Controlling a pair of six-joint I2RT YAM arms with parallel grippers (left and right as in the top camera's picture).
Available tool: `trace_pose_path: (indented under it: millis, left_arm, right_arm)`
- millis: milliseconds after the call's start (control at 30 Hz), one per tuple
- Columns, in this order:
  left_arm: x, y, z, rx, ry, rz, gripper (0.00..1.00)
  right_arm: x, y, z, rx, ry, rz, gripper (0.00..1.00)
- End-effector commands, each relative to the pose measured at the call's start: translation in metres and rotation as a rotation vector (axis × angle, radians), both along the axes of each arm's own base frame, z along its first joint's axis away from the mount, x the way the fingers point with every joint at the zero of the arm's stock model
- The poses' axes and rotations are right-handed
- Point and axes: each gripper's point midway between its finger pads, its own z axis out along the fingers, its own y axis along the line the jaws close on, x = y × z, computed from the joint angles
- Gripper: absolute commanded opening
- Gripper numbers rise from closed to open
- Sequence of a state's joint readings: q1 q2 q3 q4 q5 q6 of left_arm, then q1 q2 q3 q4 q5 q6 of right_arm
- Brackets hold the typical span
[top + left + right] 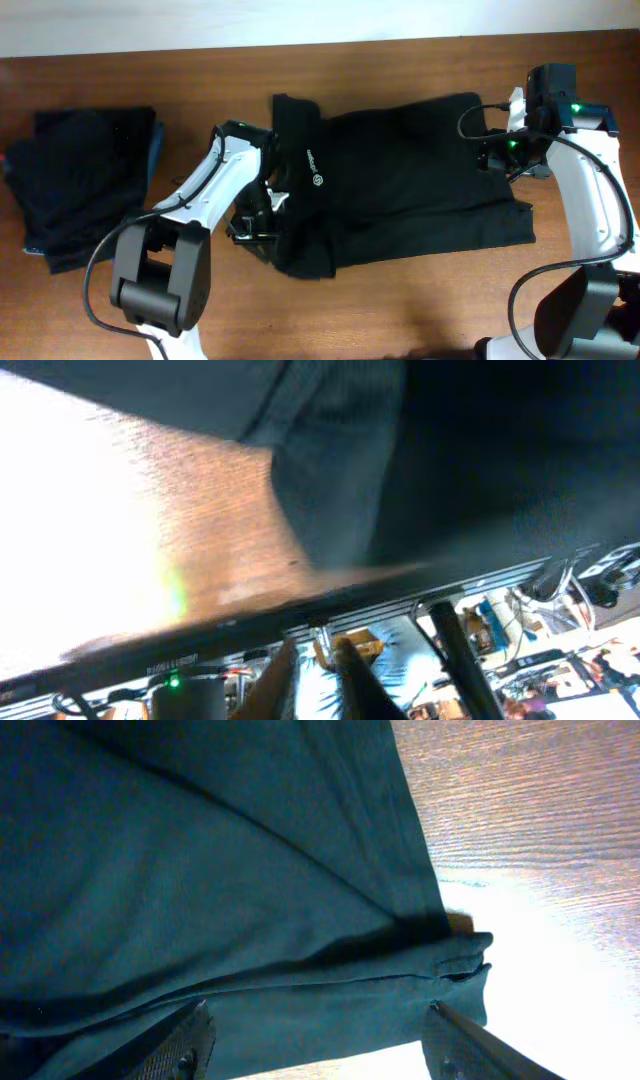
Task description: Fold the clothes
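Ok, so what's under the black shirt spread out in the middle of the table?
Wooden table shows all around the black shirt. At its logo end the shirt looks folded over itself, fabric on fabric. Anything else beneath it is covered.

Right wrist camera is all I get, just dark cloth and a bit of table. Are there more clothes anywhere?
Observer: Yes. Overhead shows a folded dark stack with a blue edge at the table's left end, apart from your black garment.
Operator: Does mine have a picture on it?
Observer: A small white logo, near its left end.
Operator: Is anything else near it?
Observer: The left gripper is at the garment's left edge, just below that logo.
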State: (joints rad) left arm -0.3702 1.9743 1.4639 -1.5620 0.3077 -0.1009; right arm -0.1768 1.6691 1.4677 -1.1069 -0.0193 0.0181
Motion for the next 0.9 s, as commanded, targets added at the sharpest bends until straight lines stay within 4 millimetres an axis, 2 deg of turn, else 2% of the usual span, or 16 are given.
trace_pose_path:
  millis: [0, 67, 133, 200, 267, 300, 433, 667, 767, 833, 867]
  left_arm:
    - [-0.006, 0.000, 0.008, 0.000, 0.017, 0.008, 0.56]
    - [-0.009, 0.001, 0.009, 0.002, 0.028, 0.004, 0.69]
    - [-0.006, 0.000, 0.007, -0.011, 0.013, -0.007, 0.71]
    - [0.009, -0.006, -0.001, -0.037, -0.056, -0.006, 0.71]
    - [0.034, -0.015, -0.011, -0.081, -0.168, -0.007, 0.70]
    - [0.057, -0.025, -0.018, -0.120, -0.271, -0.008, 0.70]
    - [0.104, -0.040, -0.022, -0.178, -0.470, -0.014, 0.70]
    - [0.176, 0.001, -0.004, 0.111, -0.783, -0.073, 0.70]
    - [0.212, -0.008, 0.007, 0.091, -0.939, -0.044, 0.59]
    - [0.232, -0.024, 0.016, 0.009, -1.023, -0.022, 0.26]
    - [0.235, -0.030, 0.018, -0.019, -1.037, -0.017, 0.17]
  right_arm:
    - [0.000, 0.001, -0.003, 0.002, 0.007, 0.007, 0.71]
    - [0.000, 0.001, -0.003, 0.002, 0.006, 0.008, 0.72]
    - [0.000, 0.000, -0.003, 0.002, 0.007, 0.008, 0.72]
    - [0.000, 0.001, -0.003, 0.002, 0.007, 0.008, 0.72]
    - [0.000, 0.001, -0.003, 0.002, 0.007, 0.007, 0.72]
    - [0.000, 0.001, -0.003, 0.002, 0.007, 0.008, 0.71]
    - [0.000, 0.001, -0.003, 0.002, 0.007, 0.008, 0.71]
    - [0.001, 0.000, -0.004, 0.003, 0.007, 0.008, 0.72]
    - [0.001, 0.000, -0.007, 0.004, 0.015, 0.008, 0.72]
    - [0.001, 0.001, -0.009, 0.006, 0.022, 0.007, 0.70]
    - [0.001, 0.001, -0.010, 0.007, 0.025, 0.007, 0.68]
